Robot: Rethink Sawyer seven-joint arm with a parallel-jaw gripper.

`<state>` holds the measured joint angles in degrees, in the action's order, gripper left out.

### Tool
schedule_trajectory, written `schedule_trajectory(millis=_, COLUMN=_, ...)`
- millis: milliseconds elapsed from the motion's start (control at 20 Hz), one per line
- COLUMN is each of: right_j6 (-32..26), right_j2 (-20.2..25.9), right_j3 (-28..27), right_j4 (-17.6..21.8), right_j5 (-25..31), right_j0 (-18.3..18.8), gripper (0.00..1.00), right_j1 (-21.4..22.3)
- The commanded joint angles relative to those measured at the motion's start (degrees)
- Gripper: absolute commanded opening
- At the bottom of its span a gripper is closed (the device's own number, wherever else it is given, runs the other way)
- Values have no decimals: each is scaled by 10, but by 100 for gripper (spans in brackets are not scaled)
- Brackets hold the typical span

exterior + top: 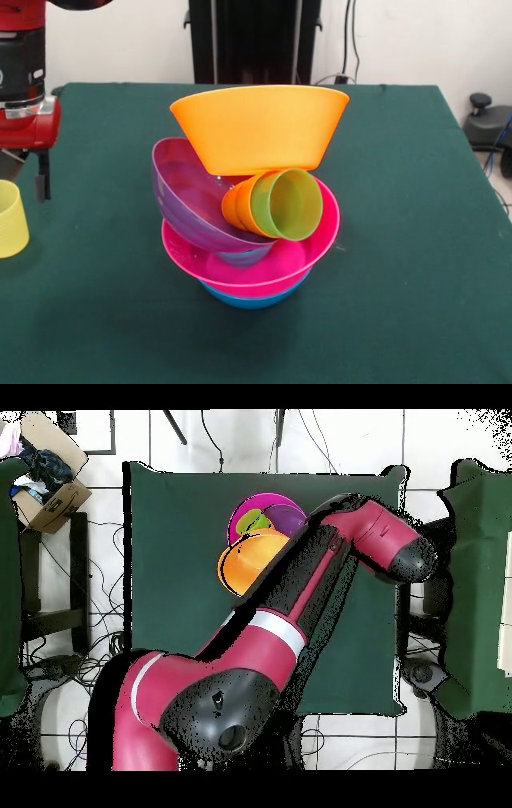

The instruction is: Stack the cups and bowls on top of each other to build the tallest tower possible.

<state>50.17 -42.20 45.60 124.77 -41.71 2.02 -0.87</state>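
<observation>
Bowls I count: four. Orange bowl (260, 128) at 12 o'clock of pile, purple bowl (188, 196) at 9 o'clock, pink bowl (252, 268) below, blue bowl (252, 299) at 6 o'clock under it all.

Cups I count: four. Green cup (286, 204) and two orange cups (238, 204), nested, lying on side; yellow cup (11, 218) alone at 9 o'clock on my bench (400, 240).

Towers: one. Claws: one, mine (40, 172).

Overhead: only three bowls show beside my arm.

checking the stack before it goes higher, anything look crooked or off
Yes. The purple bowl lies tipped on its side inside the pink bowl, and the green cup, nested in the two orange cups, lies sideways there too. The orange bowl rests on these tilted pieces, so it looks precarious.
</observation>
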Motion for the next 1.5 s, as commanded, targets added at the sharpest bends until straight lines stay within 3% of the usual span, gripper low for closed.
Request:
schedule_trajectory(millis=50, right_j6=-39, right_j2=37, right_j3=6, right_j4=6, right_j5=33, right_j0=4, gripper=100, right_j1=-10)
schedule_trajectory(millis=800, right_j6=-72, right_j2=67, right_j3=16, right_j4=-18, right_j5=58, right_j0=11, gripper=100, right_j1=-25)
schedule_trajectory(millis=1500, right_j6=-37, right_j2=47, right_j3=21, right_j4=-4, right_j5=46, right_j0=6, gripper=100, right_j1=-57)
